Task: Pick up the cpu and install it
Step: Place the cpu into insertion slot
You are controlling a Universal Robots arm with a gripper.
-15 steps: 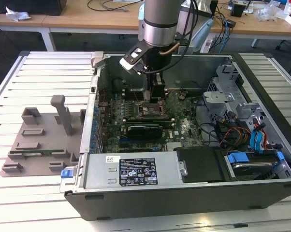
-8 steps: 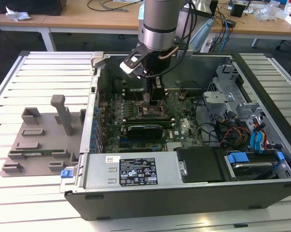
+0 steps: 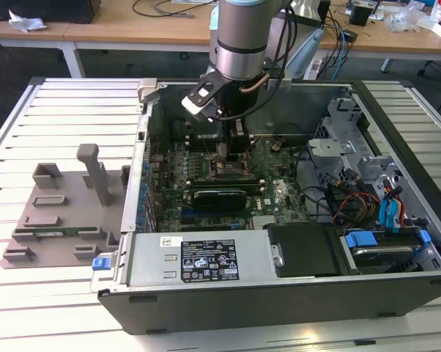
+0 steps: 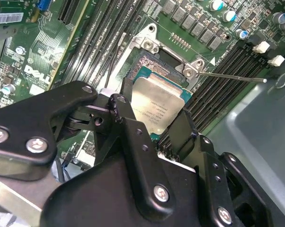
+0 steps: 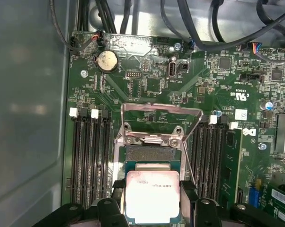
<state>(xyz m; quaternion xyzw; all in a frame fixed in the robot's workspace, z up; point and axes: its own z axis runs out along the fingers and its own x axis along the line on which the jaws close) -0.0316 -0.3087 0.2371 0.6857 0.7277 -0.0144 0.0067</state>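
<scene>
Hand (image 5: pixel 152 190) clenched on cpu (image 5: pixel 152 201) by its edges, just over open socket (image 5: pixel 149 153); seated or not, can't tell. Exterior view: 12 o'clock from black card (image 3: pixel 217 198). Best approach, imo: keep chip level, align notches w/ socket, lower straight, no sliding.

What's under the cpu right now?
The open socket on the motherboard: its pin field shows past the cpu. The rest is covered by the cpu, held in the end effector.
</scene>
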